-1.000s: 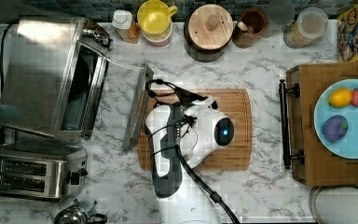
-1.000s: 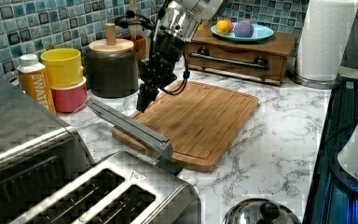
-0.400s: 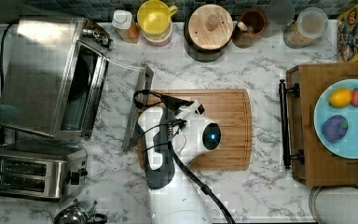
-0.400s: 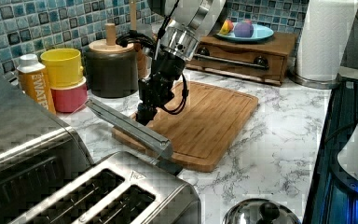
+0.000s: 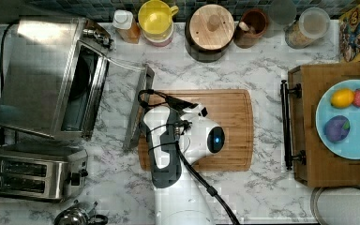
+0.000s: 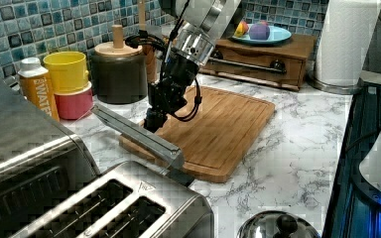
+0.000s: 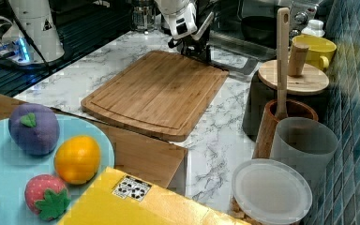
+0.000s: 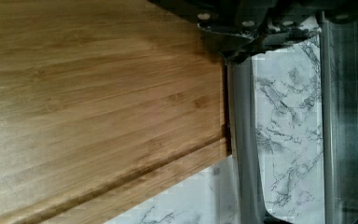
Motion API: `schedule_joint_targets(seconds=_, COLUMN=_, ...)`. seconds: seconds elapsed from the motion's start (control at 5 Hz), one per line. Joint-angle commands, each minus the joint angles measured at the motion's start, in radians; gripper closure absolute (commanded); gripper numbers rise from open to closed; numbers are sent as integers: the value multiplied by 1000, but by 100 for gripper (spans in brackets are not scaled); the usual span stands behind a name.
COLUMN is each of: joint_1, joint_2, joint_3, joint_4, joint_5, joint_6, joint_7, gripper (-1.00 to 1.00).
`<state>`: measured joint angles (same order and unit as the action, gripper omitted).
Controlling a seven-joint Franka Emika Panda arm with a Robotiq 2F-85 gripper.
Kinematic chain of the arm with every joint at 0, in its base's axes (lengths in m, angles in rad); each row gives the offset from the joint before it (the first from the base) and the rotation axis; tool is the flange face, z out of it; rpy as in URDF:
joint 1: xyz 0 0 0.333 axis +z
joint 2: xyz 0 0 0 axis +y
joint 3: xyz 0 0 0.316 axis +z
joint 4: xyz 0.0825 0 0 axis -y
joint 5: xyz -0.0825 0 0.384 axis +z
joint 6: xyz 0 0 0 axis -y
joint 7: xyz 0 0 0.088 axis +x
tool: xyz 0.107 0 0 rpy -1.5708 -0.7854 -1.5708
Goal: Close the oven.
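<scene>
**Claw at the door's handle edge, lift not yet made**

The oven (image 5: 47, 75) stands on the marble tabletop (image 5: 262, 197) at the top view's left, its shiny flat top toward the camera and its dark inside exposed. Its glass door (image 5: 122, 101) hangs open, swung down and out toward the cutting board, with the bar handle (image 6: 139, 135) along its free edge. In the left view the door slopes from the oven's front down to that handle, which sits just over the near edge of the wooden cutting board (image 5: 225, 126).

The claw (image 6: 155, 119) is down at the handle edge, right beside the bar, about midway along it as the left view shows it. Its fingers are pressed almost together. The wrist view shows the board's edge and the metal bar (image 8: 242, 140) running side by side, with marble beyond.

By my reading, the step in hand is getting a purchase on the door's free edge. The closing swing itself has not begun, since the door is still well open. The next move calls for pushing or lifting the handle edge up and over toward the oven's front, following the arc of the hinge rather than a straight line, so the contact does not slip off the smooth bar.

Just below the oven in the top view stands a two-slot toaster (image 5: 37, 173).
</scene>
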<state>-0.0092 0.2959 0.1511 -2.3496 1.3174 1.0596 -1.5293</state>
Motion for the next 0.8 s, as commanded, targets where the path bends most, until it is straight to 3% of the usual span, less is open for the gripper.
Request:
schedule_joint_targets(seconds=0.2, joint_1=14, joint_2=-120, joint_3=36, joint_4=84, joint_5=71, joint_6=-69, joint_7=-78, gripper=100)
schedule_joint_targets(seconds=0.4, joint_1=42, joint_2=-18, joint_3=40, joint_4=152, joint_5=-81, joint_6=-106, joint_7=39, gripper=100)
schedule_joint_targets(seconds=0.6, joint_1=51, joint_2=31, joint_3=53, joint_4=179, joint_5=-99, joint_6=-109, joint_7=67, gripper=100)
schedule_joint_targets(seconds=0.8, joint_1=37, joint_2=22, joint_3=67, joint_4=172, joint_5=-26, joint_6=-75, joint_7=78, gripper=100)
